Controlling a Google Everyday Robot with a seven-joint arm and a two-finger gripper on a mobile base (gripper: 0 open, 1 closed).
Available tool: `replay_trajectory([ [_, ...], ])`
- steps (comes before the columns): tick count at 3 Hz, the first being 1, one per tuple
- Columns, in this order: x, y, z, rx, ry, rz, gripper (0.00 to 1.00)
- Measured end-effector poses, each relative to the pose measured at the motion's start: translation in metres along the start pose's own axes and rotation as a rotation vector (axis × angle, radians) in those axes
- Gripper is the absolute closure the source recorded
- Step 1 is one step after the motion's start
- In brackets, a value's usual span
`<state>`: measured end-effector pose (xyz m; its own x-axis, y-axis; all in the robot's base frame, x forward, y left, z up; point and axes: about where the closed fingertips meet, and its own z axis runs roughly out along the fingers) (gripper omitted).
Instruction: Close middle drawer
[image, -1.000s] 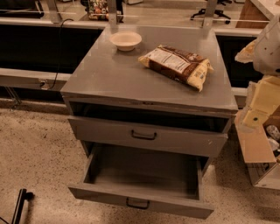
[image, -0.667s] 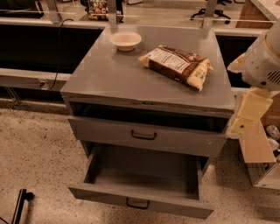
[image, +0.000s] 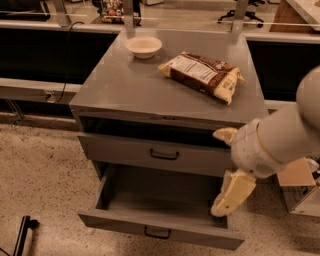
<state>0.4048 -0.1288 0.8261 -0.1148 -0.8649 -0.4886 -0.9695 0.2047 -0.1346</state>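
The middle drawer (image: 160, 231) is pulled far out of the grey cabinet (image: 165, 90). Its flat front has a small black loop handle (image: 157, 233) at the centre and its inside looks empty. The top drawer (image: 160, 154) above it is nearly flush, with a dark gap over it. The lowest drawer is hidden under the open one. My gripper (image: 231, 191) hangs from the white arm (image: 280, 140) on the right. It is over the open drawer's right rear corner, in front of the top drawer's right end.
A white bowl (image: 143, 46) and a brown snack bag (image: 202, 75) lie on the cabinet top. A cardboard box (image: 300, 185) stands at the right. A black object (image: 22, 235) sits on the speckled floor at the lower left. Dark benches run behind.
My arm has swung left and down from the right edge of the view to the front right of the cabinet. The drawers have not moved.
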Motion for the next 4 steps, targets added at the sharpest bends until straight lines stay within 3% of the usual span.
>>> replay_trajectory([
  [1,0.003,0.027,0.031,-0.004,-0.064,-0.008,0.0],
  [2,0.011,0.019,0.039,-0.03,-0.037,-0.011,0.0],
  [3,0.03,0.038,0.088,-0.101,-0.117,0.021,0.0],
  [4,0.09,0.066,0.149,-0.075,-0.262,0.084,0.0],
])
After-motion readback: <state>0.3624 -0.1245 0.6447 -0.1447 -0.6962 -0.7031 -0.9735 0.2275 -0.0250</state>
